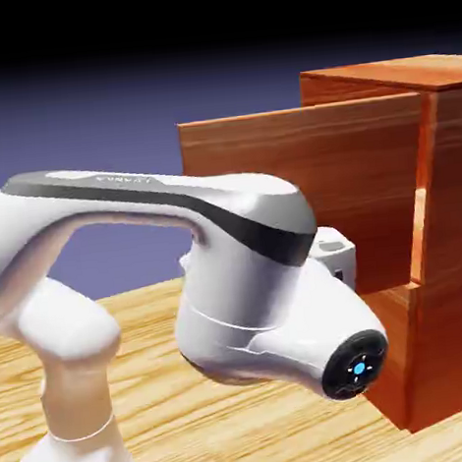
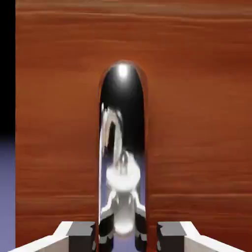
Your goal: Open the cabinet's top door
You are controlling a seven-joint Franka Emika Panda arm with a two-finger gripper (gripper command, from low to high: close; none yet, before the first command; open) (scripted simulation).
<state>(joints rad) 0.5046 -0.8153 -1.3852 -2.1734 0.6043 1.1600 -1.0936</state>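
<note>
The cabinet [image 1: 450,206] stands at the exterior view's right, a tall reddish-brown wood-grain box. Its top door [image 1: 310,188] stands swung out from the body, and a gap shows along its inner edge. In the hand view the door's wood [image 2: 197,123] fills the frame, with the curved silver handle [image 2: 123,123] running up the middle. My gripper [image 2: 125,236] is open around that handle, one grey fingertip [image 2: 81,236] on each side of it. In the exterior view my own arm hides the fingers and the handle.
The shorter lower panel [image 1: 399,358] sits closed beneath the top door. The light wooden table [image 1: 192,416] spreads under the arm. My white forearm and wrist [image 1: 272,310] hang low just in front of the cabinet.
</note>
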